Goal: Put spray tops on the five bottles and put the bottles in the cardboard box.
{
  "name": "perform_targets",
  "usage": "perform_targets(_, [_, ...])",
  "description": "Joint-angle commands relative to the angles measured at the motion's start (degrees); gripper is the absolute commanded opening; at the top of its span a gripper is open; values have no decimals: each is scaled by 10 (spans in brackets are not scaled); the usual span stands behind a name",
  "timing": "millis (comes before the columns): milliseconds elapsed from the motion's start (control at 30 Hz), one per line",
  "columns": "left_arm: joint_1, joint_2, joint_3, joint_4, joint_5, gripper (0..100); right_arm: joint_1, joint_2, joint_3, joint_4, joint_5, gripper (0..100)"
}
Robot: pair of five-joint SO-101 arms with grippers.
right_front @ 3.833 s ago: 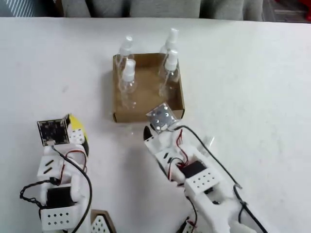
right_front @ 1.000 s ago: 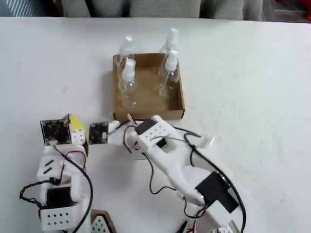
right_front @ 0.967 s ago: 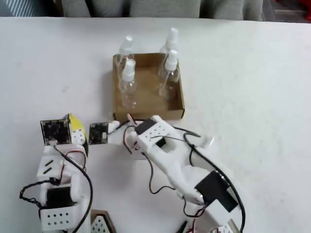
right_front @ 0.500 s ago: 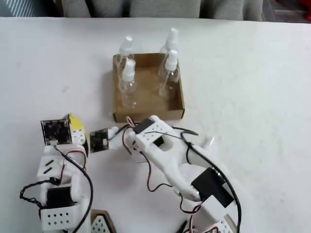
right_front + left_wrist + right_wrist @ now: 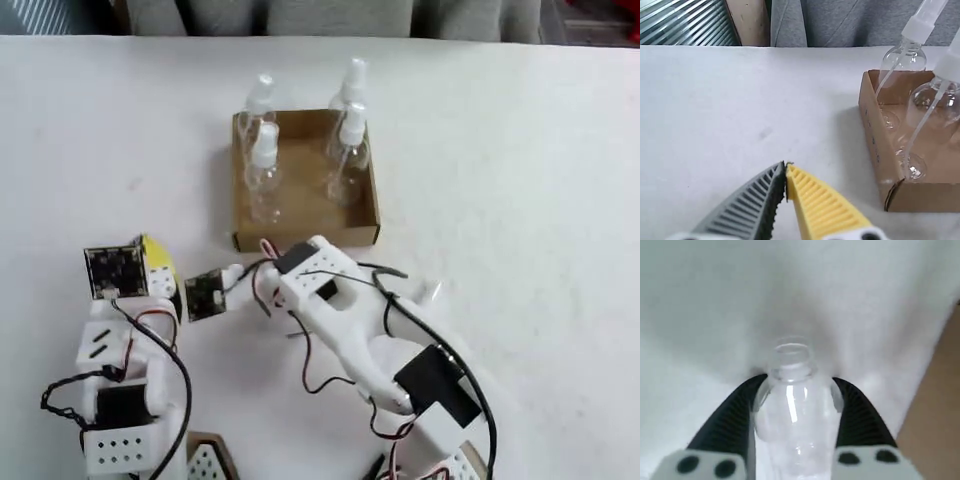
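A clear bottle (image 5: pixel 792 405) with an open neck and no spray top sits between the black fingers of my right gripper (image 5: pixel 797 382), which is shut on its shoulders just above the white table. In the high view the right arm (image 5: pixel 320 290) stretches leftward in front of the cardboard box (image 5: pixel 305 238). Several bottles (image 5: pixel 263 160) with white spray tops stand upright in the box. My left gripper (image 5: pixel 786 170) is shut and holds nothing, its grey and yellow fingers meeting at the tip; it points over the table left of the box (image 5: pixel 875 145).
A small whitish piece (image 5: pixel 432 292) lies on the table beside the right arm. My left gripper (image 5: pixel 160 265) is close to the right arm's wrist camera (image 5: pixel 205 293). Open white table spreads to the left and right of the box.
The right arm swung from in front of the box over to the left, then drew its wrist slightly toward the table's front. The left arm has not moved.
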Motion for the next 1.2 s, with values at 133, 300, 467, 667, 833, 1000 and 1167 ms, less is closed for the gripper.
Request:
perform_targets(133, [-6, -8, -1, -15, -4, 22, 43, -130, -64, 124, -91, 15])
perform_targets(300, [-6, -8, -1, -15, -4, 22, 87, -244, -64, 177, -222, 15])
perform_targets(467, [-6, -8, -1, -15, -4, 22, 159, -339, -63, 227, -362, 15])
perform_targets(667, [-2, -8, -1, -14, -1, 22, 331, -429, -9, 235, -516, 15])
perform_targets(833, [19, -8, -1, -11, 0, 22, 490, -495, 127, 152, -549, 16])
perform_targets(1000, [101, -9, -42, 64, -4, 24, 606, -561, 284, 27, -542, 16])
perform_targets(1167, [203, -7, -111, 138, -39, 24, 733, -618, 344, -15, -542, 17])
